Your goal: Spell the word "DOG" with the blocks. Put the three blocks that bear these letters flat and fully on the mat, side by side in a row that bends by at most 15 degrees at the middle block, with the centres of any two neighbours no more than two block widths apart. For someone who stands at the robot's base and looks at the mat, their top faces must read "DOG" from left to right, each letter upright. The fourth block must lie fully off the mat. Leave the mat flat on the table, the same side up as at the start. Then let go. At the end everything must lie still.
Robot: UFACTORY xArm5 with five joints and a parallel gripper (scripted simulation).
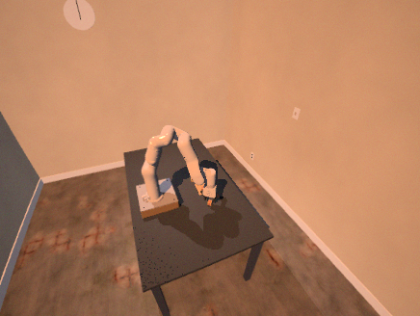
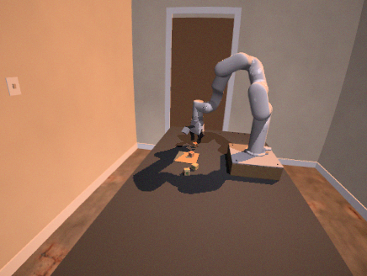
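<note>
A tan mat (image 2: pixel 187 157) lies on the dark table left of the robot base. One block (image 2: pixel 192 154) sits on the mat. Two more blocks (image 2: pixel 186 171) (image 2: pixel 194 167) lie side by side on the table just in front of the mat. A fourth, orange block (image 2: pixel 194 144) lies behind the mat's far edge. My gripper (image 2: pixel 196 140) points down right above this block, with its fingers apart. In the other view the gripper (image 1: pixel 209 198) has the orange block (image 1: pixel 210 202) at its fingertips. The letters are too small to read.
The robot's base block (image 2: pixel 254 165) stands on the table right of the mat. The arm's shadow covers the area around the mat. A wall runs along the table's left side and a door stands behind it.
</note>
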